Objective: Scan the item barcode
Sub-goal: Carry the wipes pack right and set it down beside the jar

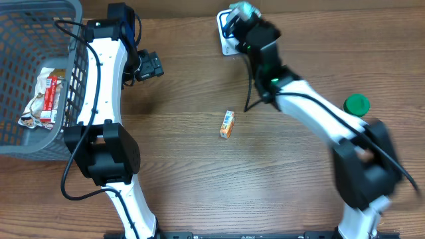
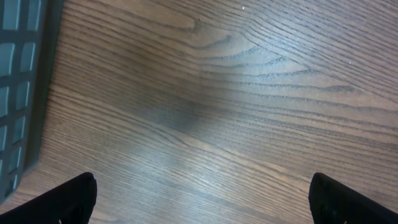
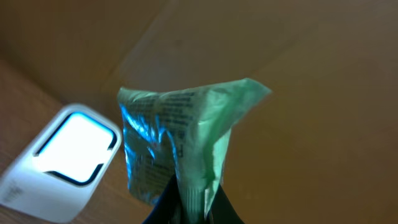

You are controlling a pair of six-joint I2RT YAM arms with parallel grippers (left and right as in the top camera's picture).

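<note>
1. Right gripper (image 3: 189, 205): closed on the bottom edge of the green packet (image 3: 180, 137), which is held in the air over the far edge of the tabletop (image 1: 199, 186), near its middle.
2. Packet: its long axis runs straight out from the fingers. The shiny printed face is turned partly toward the wrist camera.
3. Scanner (image 3: 65, 155): white, with a lit window, standing on the tabletop just beside and below the packet, to the lower left in the wrist view. The likely next move is to carry the packet away to the right and let it go.
4. Left gripper (image 1: 151, 65): jaws wide and holding nothing, beside the basket (image 1: 40, 13) at the far left corner. It is well apart from the scanner, so the right arm is the nearer one.
5. Writing: fine print shows on the packet but is too blurred to read, and no barcode can be made out. The orange box (image 1: 227, 124) at the tabletop's centre is also unreadable.
</note>
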